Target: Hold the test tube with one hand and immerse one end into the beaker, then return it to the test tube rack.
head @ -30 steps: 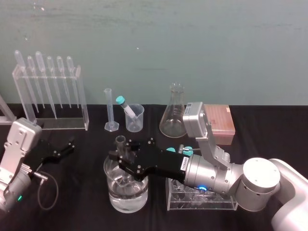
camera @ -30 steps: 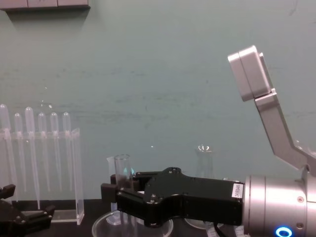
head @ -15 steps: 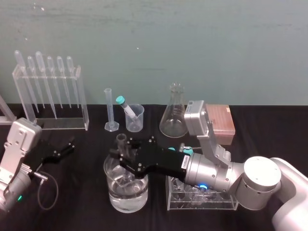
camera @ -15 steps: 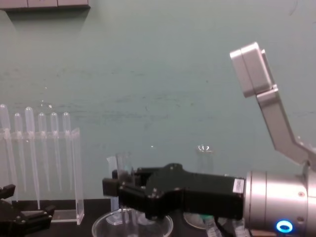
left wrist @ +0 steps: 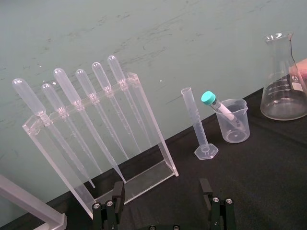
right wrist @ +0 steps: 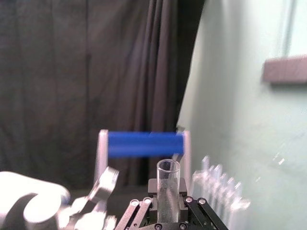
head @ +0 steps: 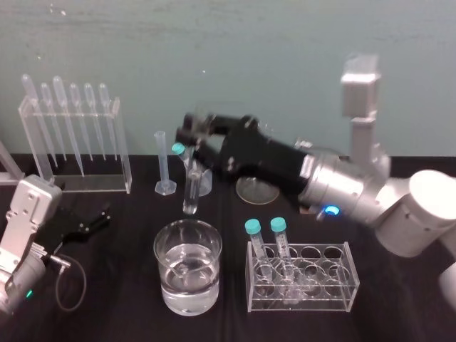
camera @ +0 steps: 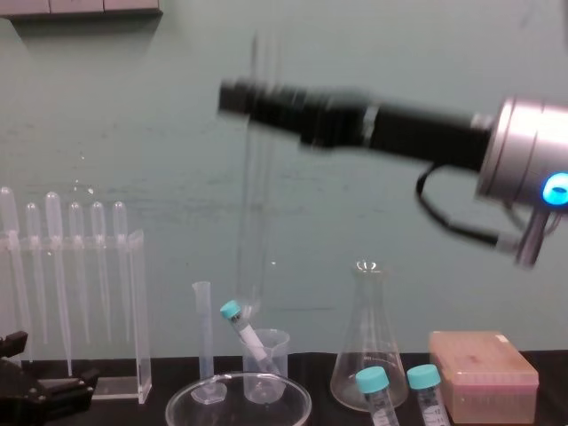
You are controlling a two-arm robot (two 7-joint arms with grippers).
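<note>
We see the right gripper [head: 191, 137] reaching in from the right, high above the bench [head: 114, 306], with its fingers closed around the upper part of the test tube [head: 190, 192]. In the right wrist view the tube's open mouth stands up just beyond the clamping fingers. The tube hangs upright in the air. From the head view its lower end sits in front of the small beaker [left wrist: 233, 127], between it and the large glass beaker [head: 167, 271] of water nearer us. It touches neither, as far as we can tell.

The small beaker stands at the back of the bench with a teal-capped tube [left wrist: 218, 105] leaning in it, a graduated cylinder [left wrist: 196, 124] just beside it and a conical flask [left wrist: 283, 81] farther along. The test tube rack [head: 335, 285] stands to the right of the large beaker, with two teal-capped tubes [head: 253, 228] in its left end.

The left gripper [left wrist: 162, 191] rests low over the bench on the left, its fingers spread wide and holding nothing, facing the pipette rack [head: 75, 142].
</note>
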